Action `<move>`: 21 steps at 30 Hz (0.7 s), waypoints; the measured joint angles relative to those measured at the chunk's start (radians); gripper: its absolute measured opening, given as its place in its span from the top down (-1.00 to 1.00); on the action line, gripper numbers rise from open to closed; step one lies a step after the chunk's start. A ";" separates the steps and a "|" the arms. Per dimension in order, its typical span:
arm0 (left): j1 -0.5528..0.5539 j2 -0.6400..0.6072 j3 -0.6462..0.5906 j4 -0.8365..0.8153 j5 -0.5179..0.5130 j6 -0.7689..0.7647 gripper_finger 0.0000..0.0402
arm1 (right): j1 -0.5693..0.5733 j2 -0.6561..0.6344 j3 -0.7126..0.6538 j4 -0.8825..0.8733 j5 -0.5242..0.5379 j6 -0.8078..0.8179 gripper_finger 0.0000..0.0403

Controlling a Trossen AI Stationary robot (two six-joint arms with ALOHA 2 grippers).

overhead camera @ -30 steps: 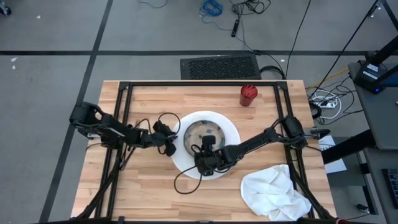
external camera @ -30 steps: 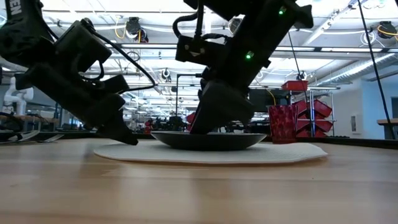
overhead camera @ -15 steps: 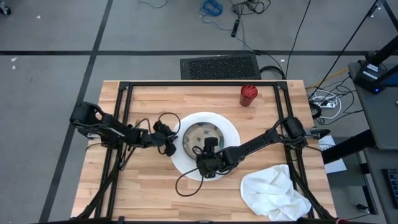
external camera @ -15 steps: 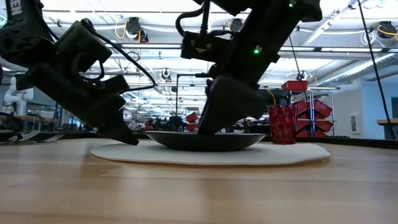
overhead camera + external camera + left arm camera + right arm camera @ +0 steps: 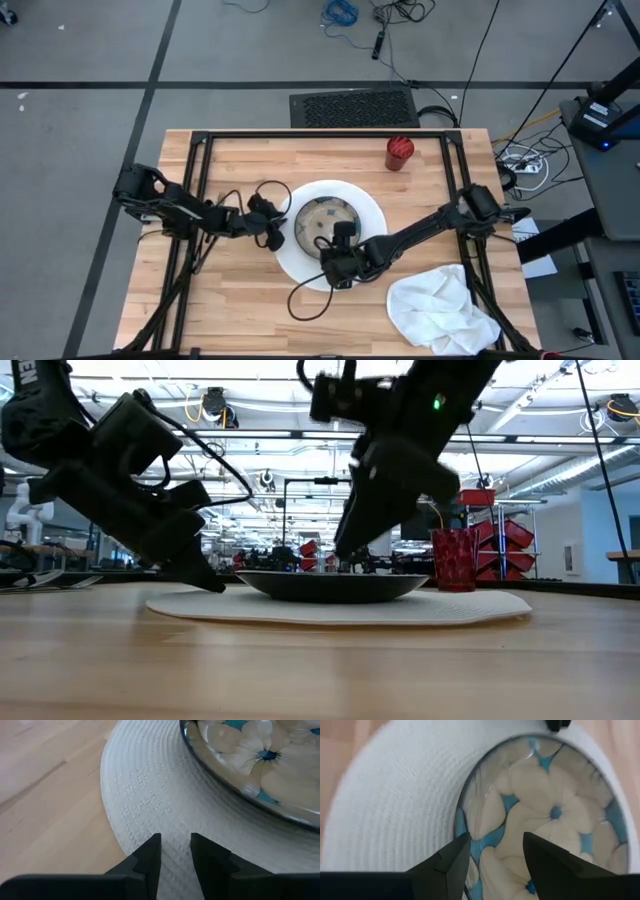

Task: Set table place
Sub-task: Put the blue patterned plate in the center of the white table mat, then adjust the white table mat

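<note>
Here the right tool (image 5: 333, 243), fingers spread, hovers over the plate (image 5: 326, 219) on the table (image 5: 240, 290)

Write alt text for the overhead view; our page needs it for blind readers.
A flowered plate sits on a round white placemat on a wooden table, with two robot grippers, left and right, at the mat's edges. A red cup and crumpled white cloth lie nearby.

1. The right tool (image 5: 338, 248) now sits slightly higher over the white mat (image 5: 372, 212) than a second ago.
2. In the low view it is higher, its tips (image 5: 345, 550) clear of the plate rim (image 5: 400, 582) it sat on before.
</note>
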 joint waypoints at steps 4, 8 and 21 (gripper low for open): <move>0.000 -0.038 0.035 0.006 0.014 0.053 0.54 | 0.009 -0.041 0.001 -0.008 -0.034 0.030 0.16; -0.002 -0.124 0.054 -0.008 0.090 0.097 0.54 | 0.055 -0.038 0.001 -0.078 -0.202 0.128 0.16; -0.047 -0.565 0.055 -0.367 0.135 0.127 0.54 | 0.053 -0.043 -0.151 -0.194 -0.374 0.426 0.16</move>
